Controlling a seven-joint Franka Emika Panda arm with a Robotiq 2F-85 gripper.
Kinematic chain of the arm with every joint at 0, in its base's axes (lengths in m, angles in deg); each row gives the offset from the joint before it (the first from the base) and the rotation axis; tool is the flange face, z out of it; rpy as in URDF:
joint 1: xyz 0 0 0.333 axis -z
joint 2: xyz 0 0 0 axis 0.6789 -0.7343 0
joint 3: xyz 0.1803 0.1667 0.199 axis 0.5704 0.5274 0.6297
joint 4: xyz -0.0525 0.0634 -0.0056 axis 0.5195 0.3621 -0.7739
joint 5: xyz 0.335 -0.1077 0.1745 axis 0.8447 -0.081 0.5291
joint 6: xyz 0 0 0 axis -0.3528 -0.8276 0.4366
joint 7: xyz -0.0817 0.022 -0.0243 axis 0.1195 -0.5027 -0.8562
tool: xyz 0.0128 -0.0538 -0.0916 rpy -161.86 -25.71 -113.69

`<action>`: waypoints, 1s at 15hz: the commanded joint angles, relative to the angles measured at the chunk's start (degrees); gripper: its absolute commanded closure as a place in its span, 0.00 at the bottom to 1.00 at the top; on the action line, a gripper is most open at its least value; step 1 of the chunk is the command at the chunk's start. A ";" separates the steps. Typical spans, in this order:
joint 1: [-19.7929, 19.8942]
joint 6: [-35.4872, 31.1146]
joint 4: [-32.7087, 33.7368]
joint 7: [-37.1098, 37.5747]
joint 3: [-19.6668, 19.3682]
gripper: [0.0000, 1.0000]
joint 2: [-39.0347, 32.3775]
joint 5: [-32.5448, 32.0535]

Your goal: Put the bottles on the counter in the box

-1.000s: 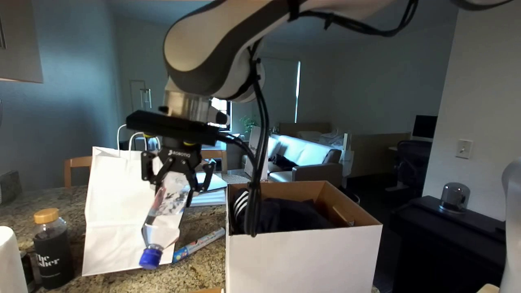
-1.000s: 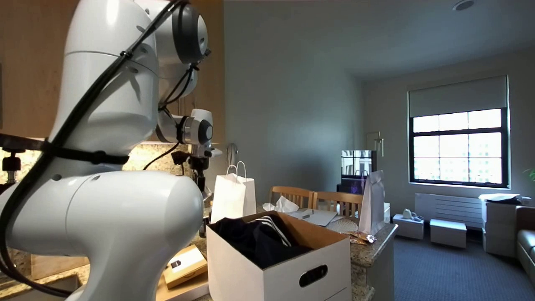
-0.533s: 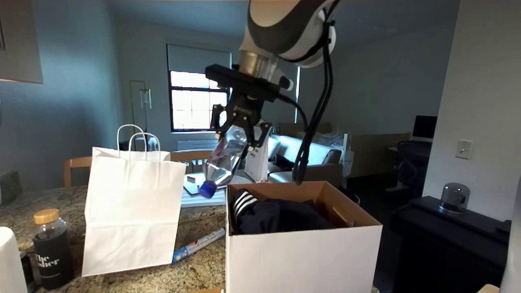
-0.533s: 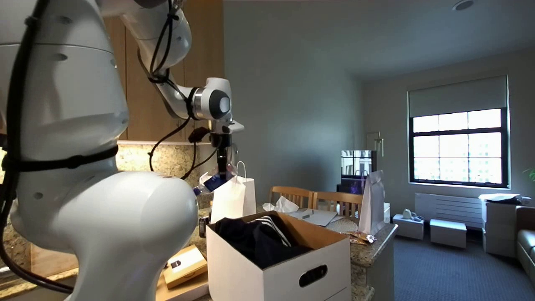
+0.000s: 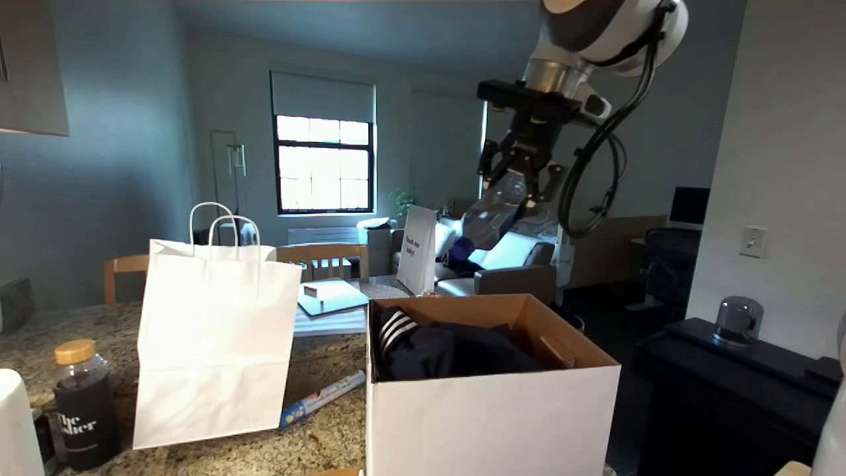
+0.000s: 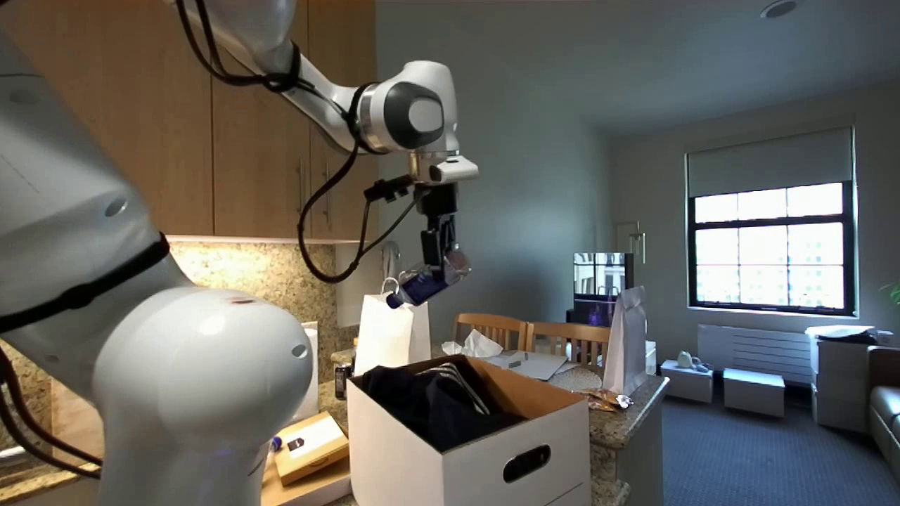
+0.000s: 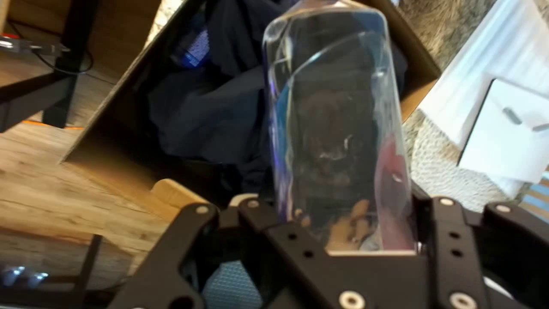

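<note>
One speckled counter (image 5: 324,357), one white-sided box (image 5: 489,423) with dark cloth (image 5: 462,350) inside, two white bags (image 5: 218,344). One gripper (image 5: 512,192) is clamped on one blue-capped bottle (image 5: 489,218), tilted above the box; one tan-lidded bottle (image 5: 84,413) stands on the counter.

Saw a desk (image 5: 291,456) speckled tan and dark; at its edge, a box (image 5: 492,423) white outside, brown inside; navy cloth (image 5: 462,354) within, striped white; a black pincer (image 5: 513,196); a clear bottle (image 5: 489,219) capped in dark blue; a white bag (image 5: 218,344).
</note>
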 commanded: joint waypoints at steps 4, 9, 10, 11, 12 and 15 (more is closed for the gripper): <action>8.52 13.60 3.93 -3.29 -7.83 0.63 -7.07 5.62; 7.48 11.06 6.80 -0.86 -3.87 0.40 -14.29 8.23; 7.40 10.44 7.20 -0.11 -3.11 0.13 -14.95 7.74; 7.36 10.09 7.19 0.77 -2.44 0.12 -14.98 7.51; 7.27 9.50 6.70 1.06 -2.00 0.08 -14.73 7.65; 6.59 8.23 4.92 0.77 -0.96 0.00 -12.95 8.41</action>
